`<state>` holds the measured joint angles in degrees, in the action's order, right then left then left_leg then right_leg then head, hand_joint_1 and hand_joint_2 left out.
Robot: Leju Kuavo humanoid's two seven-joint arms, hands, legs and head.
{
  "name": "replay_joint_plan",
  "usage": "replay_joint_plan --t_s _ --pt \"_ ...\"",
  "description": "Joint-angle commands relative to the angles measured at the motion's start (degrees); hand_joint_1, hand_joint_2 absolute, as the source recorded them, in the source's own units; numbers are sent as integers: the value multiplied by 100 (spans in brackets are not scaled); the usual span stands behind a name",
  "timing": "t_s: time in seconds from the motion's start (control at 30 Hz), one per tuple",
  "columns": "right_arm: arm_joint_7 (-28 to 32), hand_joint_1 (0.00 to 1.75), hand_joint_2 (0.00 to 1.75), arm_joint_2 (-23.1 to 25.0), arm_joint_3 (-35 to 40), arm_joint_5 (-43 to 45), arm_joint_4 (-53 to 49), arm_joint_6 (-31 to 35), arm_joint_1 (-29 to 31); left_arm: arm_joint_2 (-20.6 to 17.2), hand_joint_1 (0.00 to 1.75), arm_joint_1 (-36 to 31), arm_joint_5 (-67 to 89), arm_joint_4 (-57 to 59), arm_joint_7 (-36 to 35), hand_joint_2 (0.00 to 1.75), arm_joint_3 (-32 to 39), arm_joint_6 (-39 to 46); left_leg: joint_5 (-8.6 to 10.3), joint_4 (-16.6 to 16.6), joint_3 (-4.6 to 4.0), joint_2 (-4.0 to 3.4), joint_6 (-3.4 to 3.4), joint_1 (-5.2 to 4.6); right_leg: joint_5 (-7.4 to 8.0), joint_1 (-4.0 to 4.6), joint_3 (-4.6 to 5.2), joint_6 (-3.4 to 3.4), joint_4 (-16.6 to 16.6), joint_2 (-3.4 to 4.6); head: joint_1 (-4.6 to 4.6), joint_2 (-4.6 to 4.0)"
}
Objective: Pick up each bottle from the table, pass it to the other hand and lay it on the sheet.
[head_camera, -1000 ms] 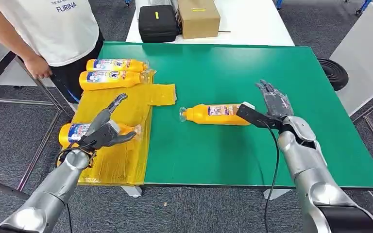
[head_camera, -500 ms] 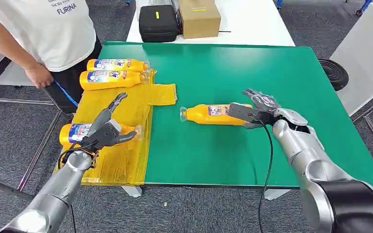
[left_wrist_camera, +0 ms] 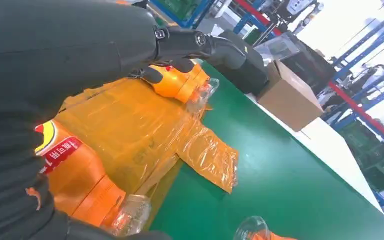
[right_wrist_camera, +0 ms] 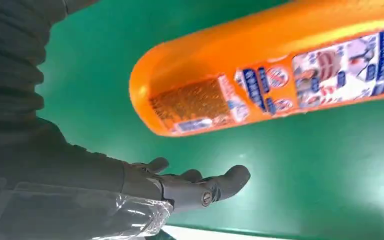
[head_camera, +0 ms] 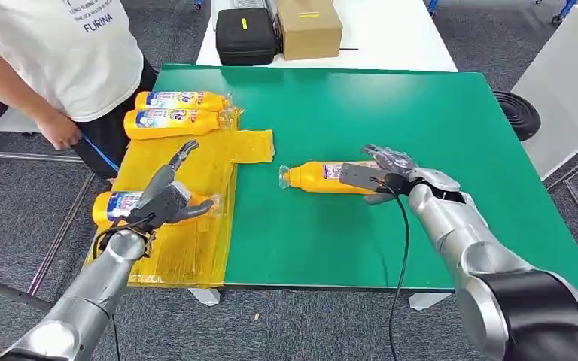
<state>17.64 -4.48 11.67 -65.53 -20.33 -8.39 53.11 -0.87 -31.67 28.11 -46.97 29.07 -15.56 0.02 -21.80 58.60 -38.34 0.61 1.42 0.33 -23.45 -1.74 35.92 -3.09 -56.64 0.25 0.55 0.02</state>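
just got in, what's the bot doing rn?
Bottle handover run. Three orange bottles already lie on the yellow sheet. The fourth bottle lies on its side on the green table, and the right hand is at its base end, fingers spread around it, not clearly gripping. The left hand hovers open over the sheet, above the nearest placed bottle. A person stands at the table's far left corner.

Grey carpet floor; white table behind green table.
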Motion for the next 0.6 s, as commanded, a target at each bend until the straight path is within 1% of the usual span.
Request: replay_joint_plan --t_s 0.03,0.17,0.2,0.23,0.27,0.3,0.37,0.43,0.47,0.5,0.53,0.57,0.6 --pt "-338 0 175 -192 -23 104 613 63 442 144 0 -308 -30 644 -34 175 12 -15 -8 4 14 6 -3 4 -10 6 -19 14 -1 -12 0 0" --pt "-396 0 175 -313 -66 103 628 176 348 151 0 -317 -41 714 -27 175 -8 -19 -20 8 39 13 -6 11 -22 15 -50 25 2 -23 2 0" --pt "-447 0 175 -327 -87 112 641 200 313 154 0 -311 -47 719 -25 175 -8 -17 -7 1 17 11 -3 4 -10 6 -22 14 3 -17 0 0" --pt "-574 0 175 -364 -51 49 654 260 258 161 0 -306 -50 723 -24 175 -13 -19 -12 3 26 9 -4 7 -14 10 -33 19 4 -16 0 0" --pt "-575 0 175 -375 -52 48 661 261 243 163 0 -304 -51 723 -24 175 -13 -18 -16 5 32 10 -6 8 -17 12 -40 21 4 -19 0 0" --pt "-625 0 175 -387 -50 24 659 307 213 165 0 -305 -54 728 -23 175 -27 -23 -7 1 17 6 -3 3 -9 5 -21 12 4 -11 0 0" --pt "-721 0 175 -422 -101 55 693 321 124 187 0 -309 -52 742 -22 175 -45 -29 -21 2 46 1 -8 11 -20 16 -53 27 8 -11 0 0" --pt "-755 0 175 -497 -177 103 698 339 -27 228 0 -348 -51 800 -21 175 -77 -40 -5 -1 17 14 -4 7 -8 10 -24 12 8 -18 0 0" --pt "-755 0 175 -512 -185 100 691 354 -67 234 0 -370 -51 836 -21 175 -99 -53 -11 -1 31 15 -6 10 -15 15 -41 19 10 -23 0 0" --pt "-771 0 175 -527 -258 153 695 356 -115 250 0 -394 -57 871 -27 175 -113 -65 -7 0 19 14 -4 8 -9 11 -25 13 9 -19 2 0" --pt "-796 0 175 -553 -316 188 698 334 -180 267 0 -423 -61 917 -30 175 -129 -80 -14 1 35 17 -5 11 -17 15 -45 20 10 -25 0 0" --pt "-794 0 175 -571 -314 182 703 348 -210 276 0 -429 -63 919 -32 175 -130 -79 -9 0 25 15 -4 8 -12 12 -33 15 10 -21 0 0" --pt "-794 0 175 -575 -314 181 707 349 -219 278 0 -431 -63 920 -32 175 -130 -79 -15 1 35 12 -5 9 -17 13 -43 19 9 -20 2 0"
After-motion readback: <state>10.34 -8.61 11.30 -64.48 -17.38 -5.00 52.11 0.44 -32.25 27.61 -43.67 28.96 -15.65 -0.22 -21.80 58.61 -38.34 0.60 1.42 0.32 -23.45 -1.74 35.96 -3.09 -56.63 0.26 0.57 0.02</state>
